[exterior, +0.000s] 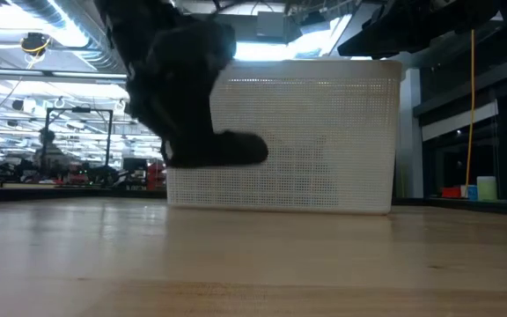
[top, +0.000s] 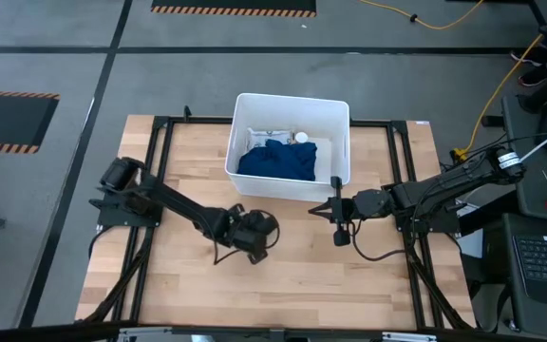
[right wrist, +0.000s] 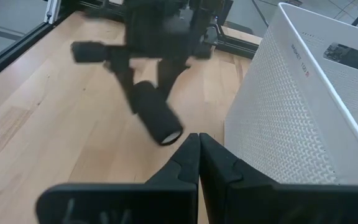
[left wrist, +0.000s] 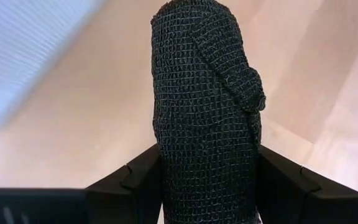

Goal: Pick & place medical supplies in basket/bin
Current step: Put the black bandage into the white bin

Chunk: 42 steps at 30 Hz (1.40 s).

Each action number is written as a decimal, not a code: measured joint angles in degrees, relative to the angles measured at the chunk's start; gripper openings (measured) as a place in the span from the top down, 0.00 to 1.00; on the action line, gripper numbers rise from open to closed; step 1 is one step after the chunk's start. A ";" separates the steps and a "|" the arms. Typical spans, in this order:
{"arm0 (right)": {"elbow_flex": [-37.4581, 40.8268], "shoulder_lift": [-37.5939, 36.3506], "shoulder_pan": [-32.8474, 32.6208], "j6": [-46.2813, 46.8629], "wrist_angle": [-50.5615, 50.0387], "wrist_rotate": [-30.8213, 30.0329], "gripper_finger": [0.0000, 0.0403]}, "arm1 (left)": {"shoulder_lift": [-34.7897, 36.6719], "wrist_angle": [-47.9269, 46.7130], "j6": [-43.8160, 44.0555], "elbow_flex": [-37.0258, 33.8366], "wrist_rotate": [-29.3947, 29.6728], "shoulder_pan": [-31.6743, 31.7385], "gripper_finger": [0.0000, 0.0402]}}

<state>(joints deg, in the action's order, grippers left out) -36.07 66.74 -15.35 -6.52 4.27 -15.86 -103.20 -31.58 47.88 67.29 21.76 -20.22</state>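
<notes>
Your left gripper [top: 254, 233], below centre in the overhead frame, holds the black roll [left wrist: 207, 112] above the counter [top: 283, 275]. Your right gripper [top: 338, 211], pinched closed and empty, waits beside the white bin [top: 335, 152], upper centre, containing the blue cloth [top: 275, 160]

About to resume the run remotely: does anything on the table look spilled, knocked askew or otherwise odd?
Nothing stands out. The white tub sits upright on the table, with the dark blue cloth and small white cap inside. The left gripper grips the black roll squarely, and the right gripper waits shut beside the tub.
</notes>
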 joint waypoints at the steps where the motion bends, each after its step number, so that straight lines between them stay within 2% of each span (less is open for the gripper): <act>1: 0.00 0.00 0.00 -0.02 -0.02 0.00 0.98 | 1.07 -0.19 -1.01 -0.42 1.34 -0.18 0.52; 8: 0.12 0.00 -0.01 0.00 -0.06 0.00 0.98 | 8.36 2.75 -5.53 -6.44 4.58 -2.60 0.52; 18: 5.05 0.07 -0.39 -2.84 12.02 0.52 0.98 | 17.16 18.25 -12.05 -17.76 3.77 -3.79 0.52; 22: 5.79 0.67 -1.31 -0.81 10.02 2.01 0.98 | 19.84 21.24 -15.06 -20.42 4.52 -3.79 0.52; 26: 5.36 0.25 -1.36 0.71 9.65 1.66 0.98 | 22.00 23.54 -20.07 -21.07 4.97 -3.39 0.52; 32: 5.25 0.18 -1.36 3.34 10.63 1.18 0.98 | 26.13 27.92 -29.44 -21.07 -0.78 -1.31 0.52; 42: 5.25 0.13 -1.36 3.69 11.68 1.09 0.98 | 36.19 27.27 -42.71 -21.07 -0.95 1.60 0.52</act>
<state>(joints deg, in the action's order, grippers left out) -30.83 66.87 -16.71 -2.83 15.95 -14.76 -67.02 -4.31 5.17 46.22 20.81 -18.62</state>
